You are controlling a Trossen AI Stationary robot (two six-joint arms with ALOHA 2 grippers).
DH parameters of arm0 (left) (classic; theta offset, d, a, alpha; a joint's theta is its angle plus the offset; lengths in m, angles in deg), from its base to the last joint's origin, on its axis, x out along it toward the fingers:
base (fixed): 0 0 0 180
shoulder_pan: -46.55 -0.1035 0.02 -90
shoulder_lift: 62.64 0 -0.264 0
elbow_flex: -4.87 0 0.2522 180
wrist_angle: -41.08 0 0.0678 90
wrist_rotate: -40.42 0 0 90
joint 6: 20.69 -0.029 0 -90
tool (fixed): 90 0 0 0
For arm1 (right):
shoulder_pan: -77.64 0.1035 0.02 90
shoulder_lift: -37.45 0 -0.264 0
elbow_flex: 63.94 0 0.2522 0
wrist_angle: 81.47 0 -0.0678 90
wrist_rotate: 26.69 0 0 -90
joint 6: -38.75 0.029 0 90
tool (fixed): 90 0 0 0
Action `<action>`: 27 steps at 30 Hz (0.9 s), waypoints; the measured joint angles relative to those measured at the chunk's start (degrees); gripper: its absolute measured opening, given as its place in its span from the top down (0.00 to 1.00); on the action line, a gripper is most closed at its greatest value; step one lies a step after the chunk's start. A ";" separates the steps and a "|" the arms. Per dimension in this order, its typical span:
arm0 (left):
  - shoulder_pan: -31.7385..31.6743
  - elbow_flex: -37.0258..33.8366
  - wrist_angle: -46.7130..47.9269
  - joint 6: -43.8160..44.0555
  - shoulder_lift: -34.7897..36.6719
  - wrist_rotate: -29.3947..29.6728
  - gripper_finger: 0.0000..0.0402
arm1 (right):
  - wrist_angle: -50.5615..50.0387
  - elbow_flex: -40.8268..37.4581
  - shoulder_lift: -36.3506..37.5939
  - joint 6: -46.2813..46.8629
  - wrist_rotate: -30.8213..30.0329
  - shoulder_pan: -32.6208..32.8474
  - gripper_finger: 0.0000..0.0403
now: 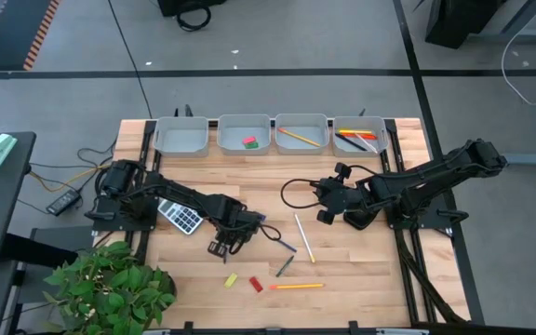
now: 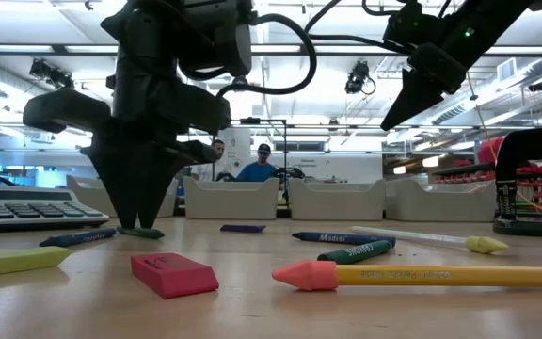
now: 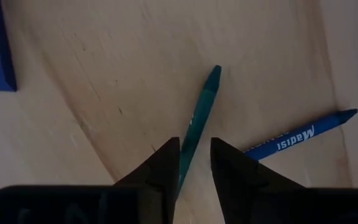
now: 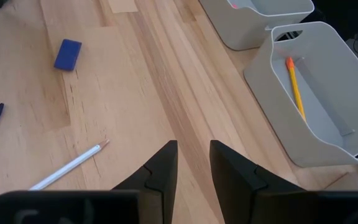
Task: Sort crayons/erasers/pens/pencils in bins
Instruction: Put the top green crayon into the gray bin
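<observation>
1. While the left end effector (image 1: 220,247) sits low over the tabletop (image 1: 361,270) at left-centre, its fingers (image 3: 163,168) stand a bit apart, straddling a teal crayon (image 3: 199,121) lying flat; not clamped on it as far as visible.
2. Calculator (image 1: 180,217) lies just left of that arm; potted plant (image 1: 110,284) at the front-left corner.
3. Blue crayon (image 3: 303,134) lies near the teal one, apart from it.
4. Front of tabletop, L to R: yellow eraser (image 1: 232,279), red eraser (image 1: 256,285), green crayon (image 1: 285,267), orange-yellow pencil (image 1: 296,286).
5. White pencil (image 1: 303,237) lies mid-tabletop, btwn the two arms.
6. Bins along the back edge, L to R: bin 1 (image 1: 180,136) w/ nothing visible inside, bin 2 (image 1: 245,133) w/ red + green erasers, bin 3 (image 1: 302,131) w/ a yellow pencil (image 4: 295,87), bin 4 (image 1: 360,134) w/ several pens/pencils.
7. Right end effector (image 1: 326,216) hangs above the tabletop right of centre, fingers (image 4: 160,171) apart, holding nothing.
8. Low view: two people far behind the bins.
</observation>
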 joint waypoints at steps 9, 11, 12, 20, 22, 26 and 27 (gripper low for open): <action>-0.02 0.00 0.00 -4.05 -0.02 0.58 0.80 | 0.00 0.00 0.00 0.00 -0.01 0.00 0.74; -0.02 0.00 -0.02 -4.14 -0.02 0.57 0.80 | 0.00 0.00 0.00 0.00 0.00 0.00 0.74; -0.02 0.00 -0.04 -4.16 -0.17 0.57 0.81 | 0.00 0.00 0.00 0.00 0.00 0.02 0.74; 0.22 0.35 0.22 -4.73 -2.93 0.71 0.78 | -0.08 0.00 -0.01 -0.06 0.00 0.01 0.74; 0.24 0.29 0.10 -4.71 -2.95 0.95 0.78 | -0.24 0.00 -0.01 -0.04 0.00 0.01 0.74; 0.24 0.23 -0.20 -4.70 -2.93 0.97 0.82 | -0.22 0.00 0.00 -0.08 0.00 0.00 0.74; 0.22 0.22 -0.22 -4.70 -2.93 0.96 0.83 | -0.24 0.00 0.00 -0.09 0.00 0.01 0.74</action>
